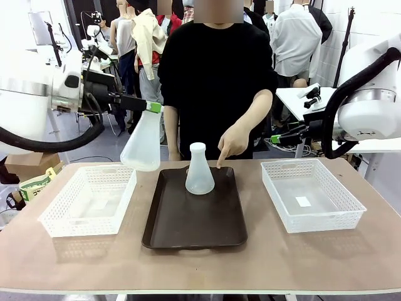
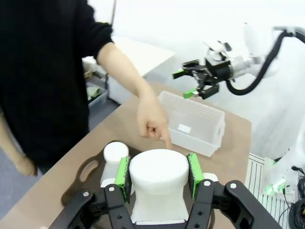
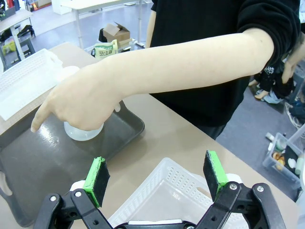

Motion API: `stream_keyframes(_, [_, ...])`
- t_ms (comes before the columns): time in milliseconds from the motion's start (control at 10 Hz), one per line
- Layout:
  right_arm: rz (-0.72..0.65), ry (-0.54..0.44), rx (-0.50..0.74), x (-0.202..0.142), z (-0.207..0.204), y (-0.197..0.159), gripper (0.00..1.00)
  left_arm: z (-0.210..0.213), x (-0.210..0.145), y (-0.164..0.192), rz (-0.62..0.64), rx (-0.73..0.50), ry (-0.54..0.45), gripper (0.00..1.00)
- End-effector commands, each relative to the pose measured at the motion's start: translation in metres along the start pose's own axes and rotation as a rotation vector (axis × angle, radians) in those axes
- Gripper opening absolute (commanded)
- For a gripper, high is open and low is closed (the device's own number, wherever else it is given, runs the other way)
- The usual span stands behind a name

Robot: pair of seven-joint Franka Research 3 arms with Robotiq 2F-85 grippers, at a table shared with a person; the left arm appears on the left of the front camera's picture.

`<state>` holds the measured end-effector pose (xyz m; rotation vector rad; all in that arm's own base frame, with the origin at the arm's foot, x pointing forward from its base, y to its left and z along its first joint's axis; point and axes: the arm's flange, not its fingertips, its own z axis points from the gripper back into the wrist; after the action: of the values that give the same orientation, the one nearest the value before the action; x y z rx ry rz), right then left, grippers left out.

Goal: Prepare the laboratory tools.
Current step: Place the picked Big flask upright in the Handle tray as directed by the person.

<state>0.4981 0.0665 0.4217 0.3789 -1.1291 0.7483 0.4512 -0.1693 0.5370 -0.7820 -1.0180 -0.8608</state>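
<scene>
Left pincer (image 1: 153, 108) clenched on neck of raised flask (image 1: 141, 143), held above worktop (image 1: 263, 251). Second flask (image 1: 199, 169) upright on brown tray (image 1: 194, 219). Right pincer (image 3: 157, 179) released, jaws wide, over right basket (image 1: 311, 194). Person's hand (image 1: 233, 143) points at tray.

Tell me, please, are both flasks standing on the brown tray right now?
No: one flask stands on the tray, while the left gripper holds the other flask up by its neck.
</scene>
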Motion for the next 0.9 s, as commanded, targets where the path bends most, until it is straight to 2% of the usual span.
stream_keyframes(0, [-0.004, 0.01, 0.006, 0.001, 0.001, -0.001, 1.0, -0.018, -0.026, 0.013, 0.03, 0.023, 0.046, 0.0])
stream_keyframes(100, [-0.004, 0.01, 0.006, 0.001, 0.001, -0.001, 1.0, 0.0, 0.0, 0.0, 0.0, 0.0, 0.0, 0.0])
stream_keyframes(500, [-0.004, 0.01, 0.006, 0.001, 0.001, -0.001, 1.0, -0.005, -0.008, 0.004, -0.009, 0.003, 0.025, 0.0])
stream_keyframes(800, [-0.004, 0.01, 0.006, 0.001, 0.001, -0.001, 1.0, -0.041, -0.049, -0.019, -0.221, -0.221, -0.029, 0.0])
